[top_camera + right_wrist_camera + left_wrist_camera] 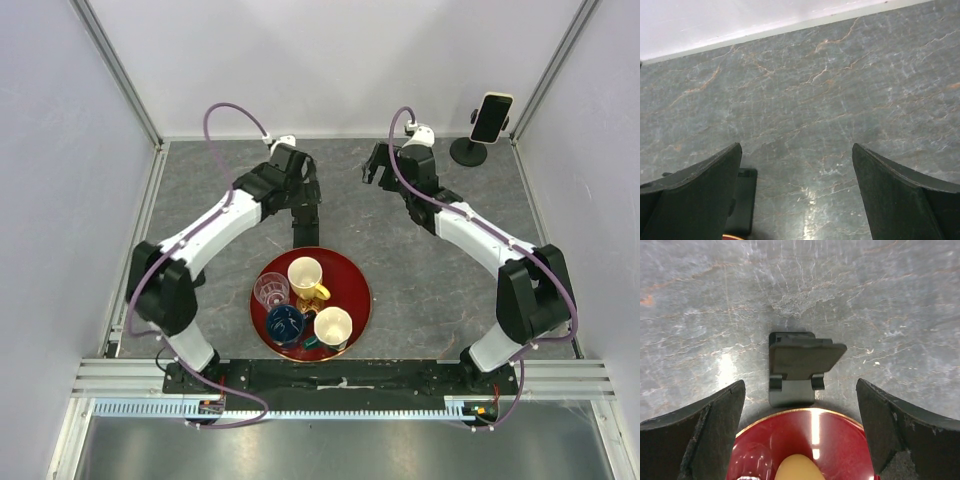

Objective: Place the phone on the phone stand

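Hovering over table point(400, 290), arms bent; left gripper point(800, 385), right gripper point(796, 147) spread wide, empty; phone point(491, 117) on phone stand point(468, 152).

You're looking at a grey marble-patterned table point(420, 270) (pale and rusty veins run all over it), walled in on three sides. Toward your near edge, in the middle, lies a round red tray point(358, 285), and just beyond its far rim sits a small black folded bracket point(792, 390). The phone stand point(468, 152) rests its disc base in the far right corner, well apart from both.
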